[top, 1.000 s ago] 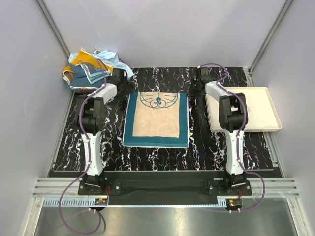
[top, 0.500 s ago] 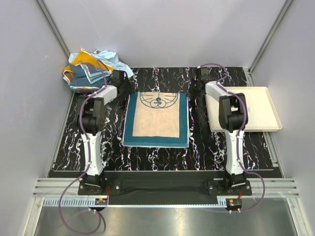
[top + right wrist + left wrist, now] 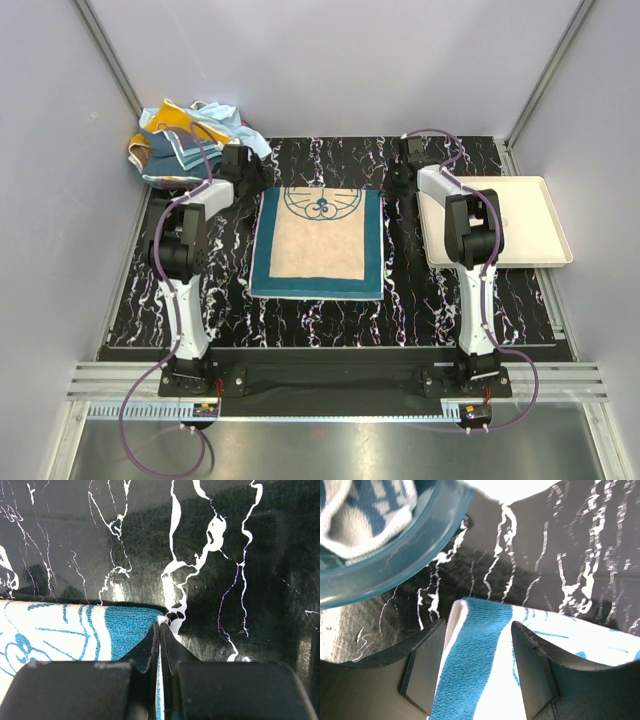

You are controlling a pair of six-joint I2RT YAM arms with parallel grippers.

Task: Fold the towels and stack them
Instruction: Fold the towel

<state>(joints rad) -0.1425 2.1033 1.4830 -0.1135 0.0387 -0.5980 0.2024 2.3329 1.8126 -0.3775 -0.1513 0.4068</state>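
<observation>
1. Left gripper [image 3: 479,645] gapes, jaws straddling the teal towel's [image 3: 318,245] far-left corner; right gripper [image 3: 160,622] is clamped on its far-right corner.
2. From above, both fingertips blur into the black marbled table [image 3: 420,300].
3. The terry towel lies flat at mid-table; crumpled towels [image 3: 185,135] fill a translucent bowl [image 3: 420,545], cut off.

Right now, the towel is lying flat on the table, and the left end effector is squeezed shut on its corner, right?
Not quite. The left end effector is open, with one finger on either side of the corner of the towel. The left wrist view shows this. The towel does lie flat on the table.
</observation>
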